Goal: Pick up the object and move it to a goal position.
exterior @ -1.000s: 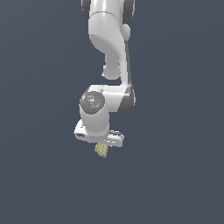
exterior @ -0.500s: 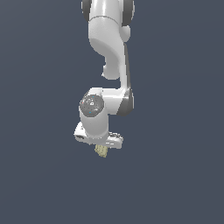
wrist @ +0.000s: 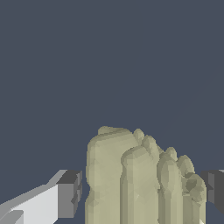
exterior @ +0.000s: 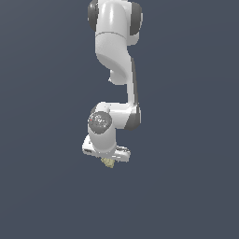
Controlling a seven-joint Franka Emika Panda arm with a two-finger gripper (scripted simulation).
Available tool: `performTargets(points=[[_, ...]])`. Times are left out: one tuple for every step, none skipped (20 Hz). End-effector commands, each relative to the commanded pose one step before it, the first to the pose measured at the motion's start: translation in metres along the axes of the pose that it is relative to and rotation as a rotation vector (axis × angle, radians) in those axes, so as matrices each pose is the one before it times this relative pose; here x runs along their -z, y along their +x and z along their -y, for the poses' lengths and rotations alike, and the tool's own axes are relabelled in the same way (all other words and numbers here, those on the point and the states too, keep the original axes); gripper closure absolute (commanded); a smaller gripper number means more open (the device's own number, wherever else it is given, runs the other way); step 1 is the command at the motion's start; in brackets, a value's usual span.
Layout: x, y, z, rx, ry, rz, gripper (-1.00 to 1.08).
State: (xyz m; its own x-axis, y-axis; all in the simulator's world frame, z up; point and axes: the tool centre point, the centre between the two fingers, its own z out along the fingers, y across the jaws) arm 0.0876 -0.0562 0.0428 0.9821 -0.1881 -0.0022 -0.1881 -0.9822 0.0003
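Picking up isn't done yet: the fingers (wrist: pixel 70 194) are still open around the tan lump (exterior: pixel 108 163), which sits under the white gripper (exterior: pixel 109 159) at 6 o'clock. Carrying it to the goal is left; no goal shows.

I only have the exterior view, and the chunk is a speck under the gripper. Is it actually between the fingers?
Observer: Yes. In the wrist view the chunk stands between the two dark fingers, one on each side.
Operator: What does its surface look like?
Observer: Khaki, with rounded upright ridges side by side, the tallest nearest the finger on the white arm.
Operator: Anything beyond it?
Observer: Only plain dark grey-blue background; no goal marker shows in the wrist view.
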Motion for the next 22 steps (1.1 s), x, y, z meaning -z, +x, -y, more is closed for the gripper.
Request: performTargets(points=[[-0.00003,0.00154,0.00011,-0.00011,0.00028,-0.00228,-0.92],[0.0003,0.00013,0.0,0.0,0.0,0.0,-0.92],[0.0,0.0,0.0,0.0,0.0,0.0,1.08],[0.0,0.0,0.0,0.0,0.0,0.0,1.08],[0.0,0.0,0.0,0.0,0.0,0.0,1.08],[0.0,0.0,0.0,0.0,0.0,0.0,1.08],[0.0,0.0,0.0,0.0,0.0,0.0,1.08],[0.0,0.0,0.0,0.0,0.0,0.0,1.08],[0.0,0.0,0.0,0.0,0.0,0.0,1.08],[0.0,0.0,0.0,0.0,0.0,0.0,1.08],[0.0,0.0,0.0,0.0,0.0,0.0,1.08],[0.0,0.0,0.0,0.0,0.0,0.0,1.08],[0.00003,-0.00007,-0.00001,0.0,0.0,0.0,1.08],[0.00018,-0.00008,-0.00011,0.0,0.0,0.0,1.08],[0.00054,-0.00025,-0.00033,0.0,0.0,0.0,1.08],[0.00091,-0.00042,-0.00055,0.0,0.0,0.0,1.08],[0.00127,-0.0006,-0.00078,0.0,0.0,0.0,1.08],[0.00165,-0.00077,-0.00101,0.0,0.0,0.0,1.08],[0.00204,-0.00095,-0.00124,0.0,0.0,0.0,1.08],[0.00243,-0.00114,-0.00148,0.0,0.0,0.0,1.08],[0.00282,-0.00132,-0.00172,0.0,0.0,0.0,1.08],[0.00323,-0.00151,-0.00197,0.0,0.0,0.0,1.08]])
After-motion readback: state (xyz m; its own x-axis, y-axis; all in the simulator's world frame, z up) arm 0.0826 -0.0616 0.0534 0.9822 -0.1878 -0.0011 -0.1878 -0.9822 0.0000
